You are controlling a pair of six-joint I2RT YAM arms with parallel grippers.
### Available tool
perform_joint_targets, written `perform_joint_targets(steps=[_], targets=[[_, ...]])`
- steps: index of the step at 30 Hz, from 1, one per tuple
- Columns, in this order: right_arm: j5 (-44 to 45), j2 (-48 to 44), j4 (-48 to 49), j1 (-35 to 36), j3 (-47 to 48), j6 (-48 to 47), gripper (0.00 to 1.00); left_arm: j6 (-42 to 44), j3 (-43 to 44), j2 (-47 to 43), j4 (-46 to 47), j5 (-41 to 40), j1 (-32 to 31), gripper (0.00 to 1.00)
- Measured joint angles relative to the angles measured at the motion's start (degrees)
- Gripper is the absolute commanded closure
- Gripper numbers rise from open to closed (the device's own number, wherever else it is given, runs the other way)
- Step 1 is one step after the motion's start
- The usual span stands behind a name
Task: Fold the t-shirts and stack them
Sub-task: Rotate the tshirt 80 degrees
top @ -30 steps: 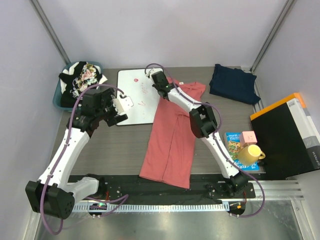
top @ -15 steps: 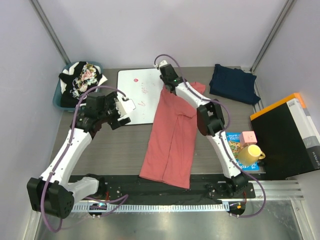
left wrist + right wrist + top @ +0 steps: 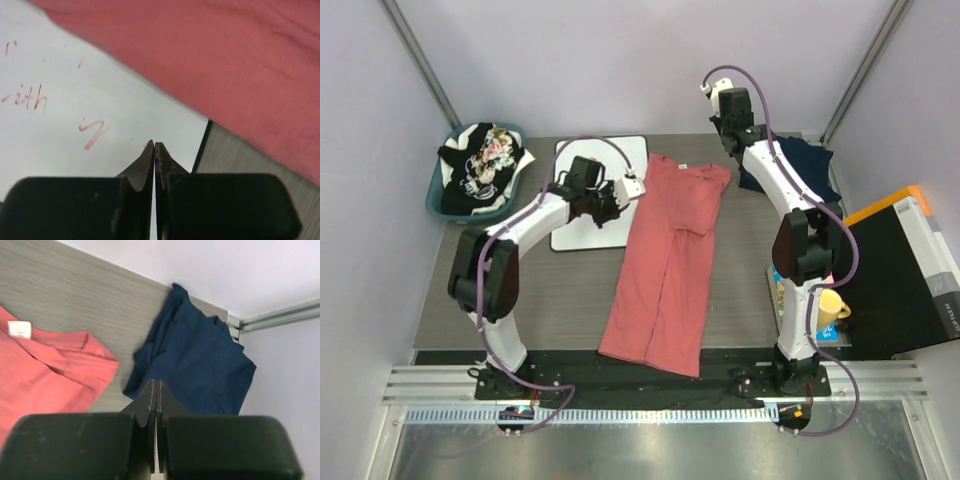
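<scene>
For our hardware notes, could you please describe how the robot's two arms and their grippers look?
The left arm and right arm have white tubular links joined by rounded black joint housings. A thin purple cable loops loosely along each. The left gripper and right gripper each have two black fingers tapering to thin tips from blocky black bodies.
</scene>
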Motion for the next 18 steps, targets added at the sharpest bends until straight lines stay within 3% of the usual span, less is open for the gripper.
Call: perform_joint_targets(steps=[5,10,18], targets=[[-0.8,-0.6,-0.4,-1.9,-2.6,-1.0,0.99,-3.1,18.1,12.1,-2.5,3.4,-2.2,1.00],[-1.5,-0.6,-1.7,-3.5,-3.7,-1.5,0.99,-4.3,29.2,18.7,-3.2,3.0,-4.1,1.00],[-1.9,-0.8,-1.7,-5.3,-3.2,-1.7,0.99,-2.3,32.1,28.7,-3.2,-3.5,-7.8,1.00]])
